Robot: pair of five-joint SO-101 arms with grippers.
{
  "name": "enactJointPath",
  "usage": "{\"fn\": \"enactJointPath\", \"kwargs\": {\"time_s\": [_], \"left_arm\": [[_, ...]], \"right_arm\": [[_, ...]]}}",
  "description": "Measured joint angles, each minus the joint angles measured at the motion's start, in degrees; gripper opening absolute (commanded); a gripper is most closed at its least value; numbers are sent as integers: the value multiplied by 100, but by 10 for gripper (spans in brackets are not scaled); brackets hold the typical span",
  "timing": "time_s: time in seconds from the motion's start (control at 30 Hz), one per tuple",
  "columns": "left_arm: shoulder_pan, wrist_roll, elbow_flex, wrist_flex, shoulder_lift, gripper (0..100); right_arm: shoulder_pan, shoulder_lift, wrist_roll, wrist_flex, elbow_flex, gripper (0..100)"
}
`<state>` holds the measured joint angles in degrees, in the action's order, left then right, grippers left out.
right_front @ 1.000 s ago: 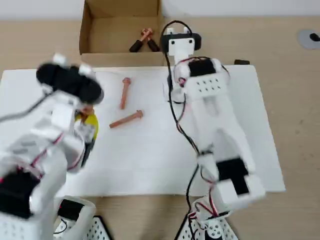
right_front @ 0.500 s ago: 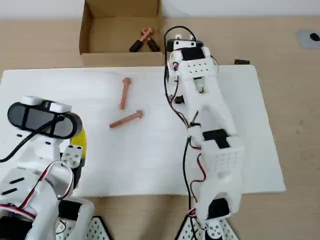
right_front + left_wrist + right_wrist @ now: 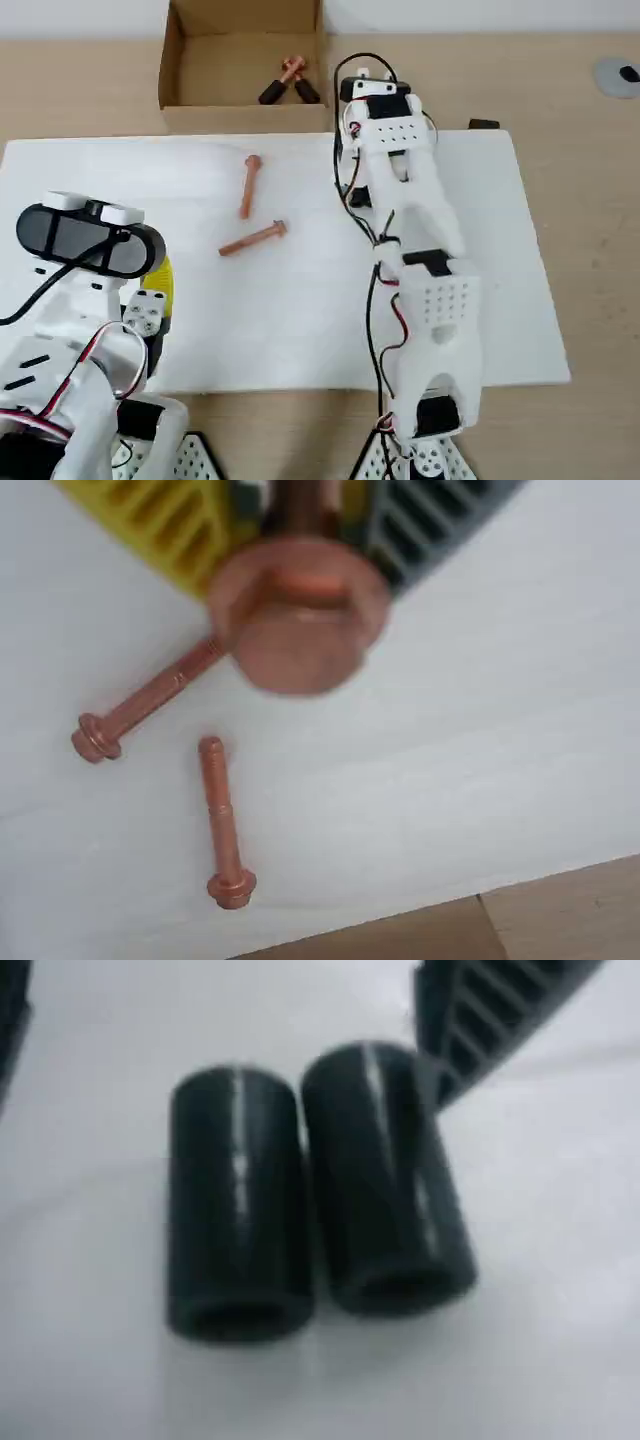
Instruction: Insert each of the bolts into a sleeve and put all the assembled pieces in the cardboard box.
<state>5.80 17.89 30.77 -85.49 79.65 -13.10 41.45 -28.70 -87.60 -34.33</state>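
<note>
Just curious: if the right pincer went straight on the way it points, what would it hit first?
Probably the two black sleeves lying side by side on the white mat, directly ahead; depth is unclear.

White arms (image 3: 430,310); black motors (image 3: 432,266); red-black cables (image 3: 371,330); left claw (image 3: 300,520) yellow, grey.

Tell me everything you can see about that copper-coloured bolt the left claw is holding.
The bolt looks like copper-coloured metal, with a wide round flange around its head, which faces the left wrist camera. Its shaft runs back between the fingers of the left gripper, a yellow ribbed one and a dark grey ribbed one, which clamp it from both sides. It looks lifted off the white sheet, where two loose bolts lie beyond it.
</note>
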Motion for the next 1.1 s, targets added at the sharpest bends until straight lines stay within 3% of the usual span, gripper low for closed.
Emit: {"fn": "enactJointPath", "kwargs": {"time_s": [0.13,0.4,1.1], "left_arm": [[-9,0,0,0,0,16],[-35,0,0,0,0,16],[-35,0,0,0,0,16]], "right_arm": [[0,290,0,9,-422,298],[35,888,0,-9,-1046,90],[88,1090,343,-97,-1354,92]]}}
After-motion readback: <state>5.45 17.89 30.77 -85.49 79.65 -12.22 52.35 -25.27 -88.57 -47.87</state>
